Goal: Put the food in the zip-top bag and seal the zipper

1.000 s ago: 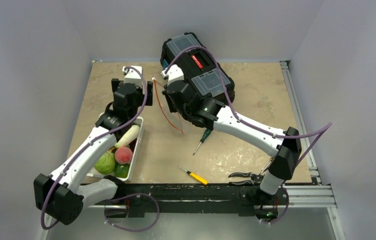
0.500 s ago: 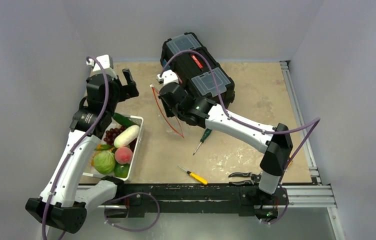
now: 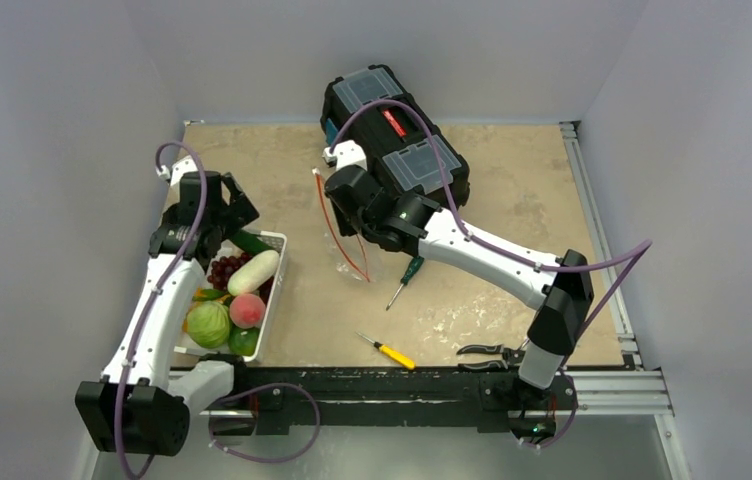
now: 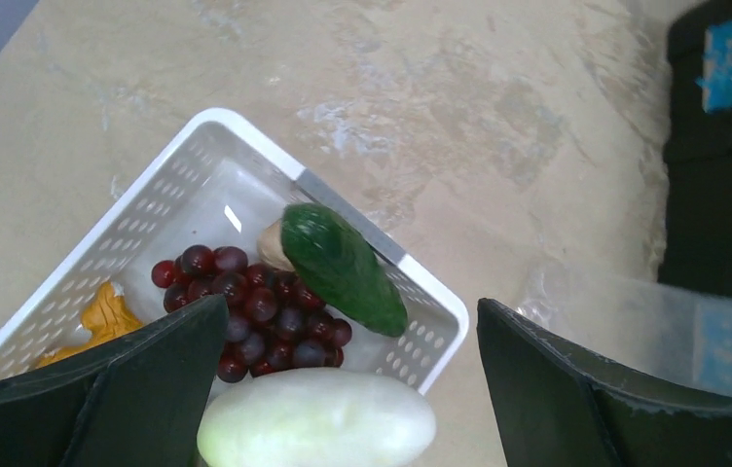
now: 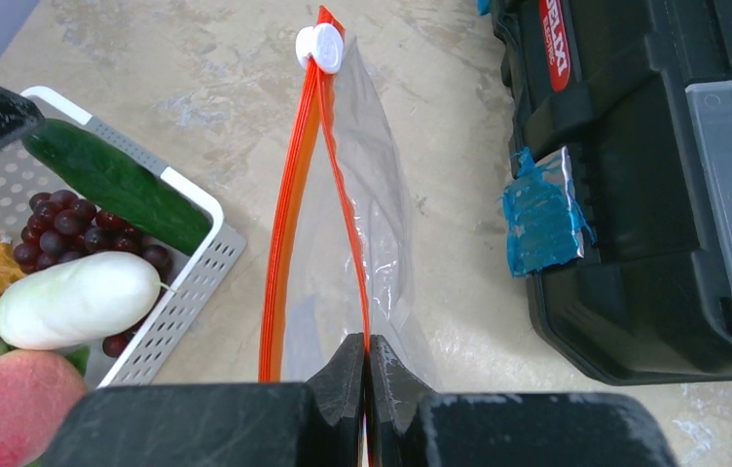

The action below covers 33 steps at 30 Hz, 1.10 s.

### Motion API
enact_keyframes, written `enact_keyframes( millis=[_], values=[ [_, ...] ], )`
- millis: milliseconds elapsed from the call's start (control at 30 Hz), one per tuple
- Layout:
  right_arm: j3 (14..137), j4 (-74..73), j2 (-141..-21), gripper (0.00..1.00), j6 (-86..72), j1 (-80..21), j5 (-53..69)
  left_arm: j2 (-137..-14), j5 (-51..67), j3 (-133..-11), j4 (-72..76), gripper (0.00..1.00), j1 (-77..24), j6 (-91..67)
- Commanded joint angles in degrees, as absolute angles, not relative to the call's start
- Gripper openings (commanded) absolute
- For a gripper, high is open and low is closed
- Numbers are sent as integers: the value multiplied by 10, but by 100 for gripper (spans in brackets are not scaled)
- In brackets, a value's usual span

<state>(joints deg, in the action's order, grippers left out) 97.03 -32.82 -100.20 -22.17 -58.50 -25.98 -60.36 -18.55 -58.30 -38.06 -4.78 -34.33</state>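
Orange-red zipper point(image 5: 294, 209) on clear zip-top bag point(image 5: 367, 195), white slotted basket point(image 5: 182, 302), purple grapes point(image 4: 265, 311), dark green cucumber point(image 4: 343, 268), black toolbox point(image 5: 635, 243).

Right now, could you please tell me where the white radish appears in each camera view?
Top external: white radish left of centre, in the white basket.
Left wrist: bottom centre, below the grapes.
Right wrist: lower left.
Shared landmark: that basket's slotted rim.

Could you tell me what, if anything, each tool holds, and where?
Right tool: the bag, by one side of its zipper. Left tool: open, holding nothing.
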Motion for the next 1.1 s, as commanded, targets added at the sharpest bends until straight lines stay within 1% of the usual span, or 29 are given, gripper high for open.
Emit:
enact_keyframes(
  millis=[0, 100, 300, 367, 400, 467, 533, 600, 633, 733, 800, 933, 1000, 1067],
  values=[
    [959, -323, -966, 0, -236, -588, -278, -637, -165, -584, -384, 100, 14, -436],
    [942, -311, -959, 0, -237, -588, -274, -657, -112, -567, -372, 98, 59, -475],
    [929, -304, -956, 0, -249, -588, -265, -700, -57, -553, -360, 97, 90, -505],
    [938, -307, -960, 0, -248, -588, -259, -719, -36, -549, -354, 92, 102, -513],
    [945, -309, -963, 0, -247, -588, -258, -728, -25, -547, -351, 88, 108, -515],
    [955, -313, -969, 0, -245, -588, -257, -749, 4, -547, -342, 75, 118, -516],
    [958, -310, -971, 0, -243, -588, -256, -765, 37, -546, -335, 68, 126, -518],
    [958, -306, -973, 0, -241, -588, -256, -775, 57, -546, -329, 54, 132, -519],
    [958, -305, -974, 0, -239, -588, -257, -776, 62, -547, -328, 49, 134, -519],
    [961, -304, -980, 0, -233, -588, -258, -766, 57, -549, -330, 24, 138, -514],
    [964, -305, -985, 0, -229, -588, -260, -749, 37, -554, -340, 13, 138, -506],
    [965, -302, -987, 0, -226, -588, -264, -716, -11, -570, -366, 2, 138, -488],
    [967, -300, -990, 0, -225, -588, -262, -693, -29, -570, -372, 0, 137, -486],
    [970, -300, -995, 0, -224, -588, -259, -668, -43, -570, -375, 0, 137, -485]
  ],
)
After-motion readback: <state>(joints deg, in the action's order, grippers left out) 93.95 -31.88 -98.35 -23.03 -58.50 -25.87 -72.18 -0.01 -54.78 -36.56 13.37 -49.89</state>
